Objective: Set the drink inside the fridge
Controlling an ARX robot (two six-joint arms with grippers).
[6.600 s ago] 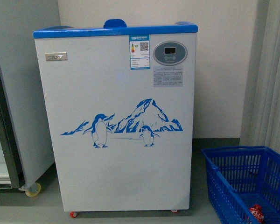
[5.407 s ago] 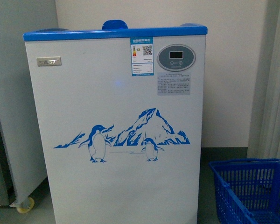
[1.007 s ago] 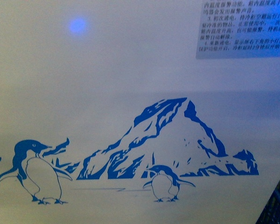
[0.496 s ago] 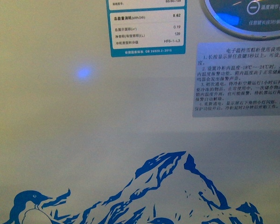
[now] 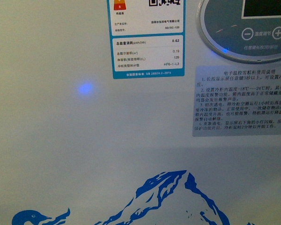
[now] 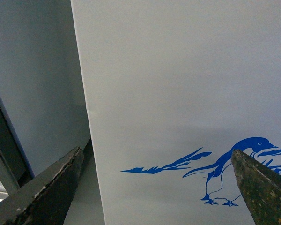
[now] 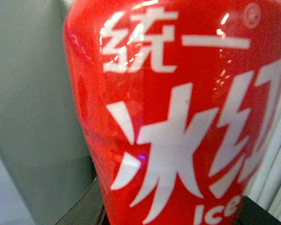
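— Front view, what have you got?
— You're right up against the fridge [image 5: 84,154] and its white front. There's the energy label [image 5: 147,47], the round control panel [image 5: 246,33], the instruction sticker [image 5: 241,101], a blue glow [image 5: 85,88] on the bare panel, and the mountain [image 5: 173,197] peak low down.
— Left wrist?
— Your left hand [image 6: 157,157] is spread wide, with dark fingers [image 6: 51,187] on either side. Past them is the penguin [image 6: 229,173] on the fridge front, and the grey cabinet [image 6: 37,93] stands just beside it.
— Right wrist?
— Your right hand [image 7: 178,208] is pinching the drink [image 7: 178,117]. Its red label with white lettering fills the picture, and a dark finger sits at each lower edge.
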